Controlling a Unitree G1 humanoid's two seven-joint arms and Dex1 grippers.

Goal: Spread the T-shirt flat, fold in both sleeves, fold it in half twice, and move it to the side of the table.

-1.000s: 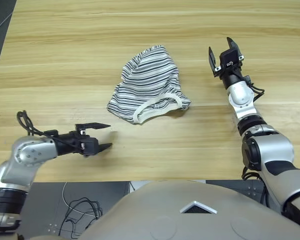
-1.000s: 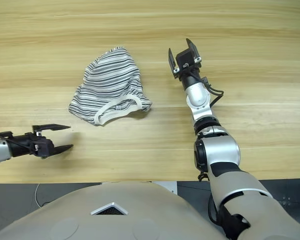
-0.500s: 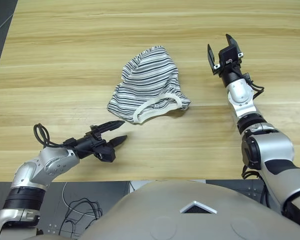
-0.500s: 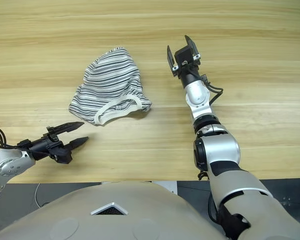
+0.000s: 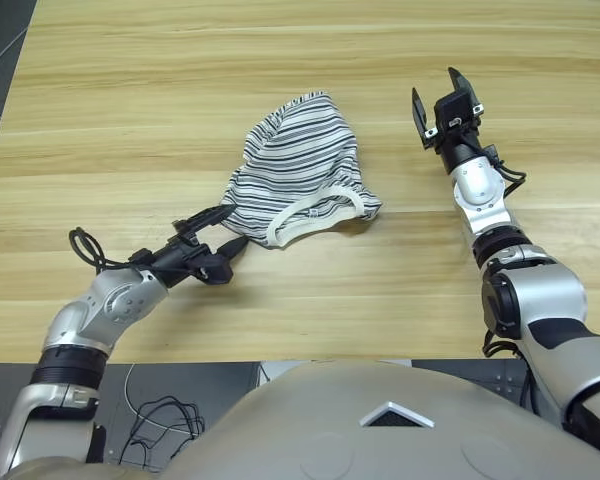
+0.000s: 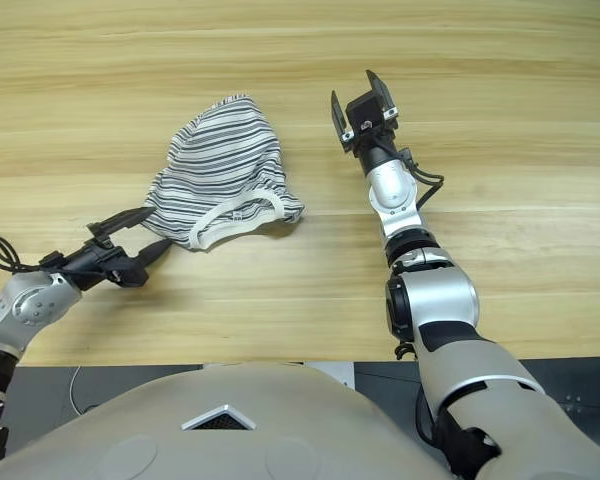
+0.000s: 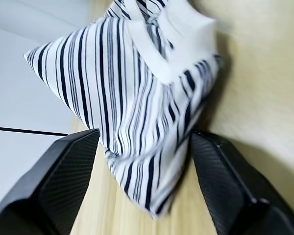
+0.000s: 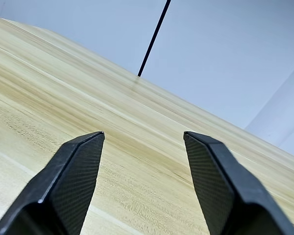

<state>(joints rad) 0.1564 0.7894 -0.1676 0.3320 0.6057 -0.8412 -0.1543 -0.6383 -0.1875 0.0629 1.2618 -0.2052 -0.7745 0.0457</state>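
A black-and-white striped T-shirt (image 5: 300,165) lies crumpled in a heap at the middle of the wooden table (image 5: 130,90), its white collar (image 5: 315,215) toward the near side. My left gripper (image 5: 223,228) is open at the heap's near-left corner, its fingers straddling the cloth edge; the left wrist view has the striped fabric (image 7: 137,103) between the two fingers (image 7: 63,166). To the right of the shirt, my right gripper (image 5: 438,92) stands open and raised, pointing away over bare table, with nothing between its fingers (image 8: 73,171).
Bare wood surrounds the shirt on all sides. The table's left edge meets a dark floor (image 5: 0,60) with cables. The near table edge (image 5: 280,362) runs just in front of the arms.
My left gripper has swung from the near-left table area forward and right to the shirt's near-left corner. The right gripper has crept slightly farther away and stays open.
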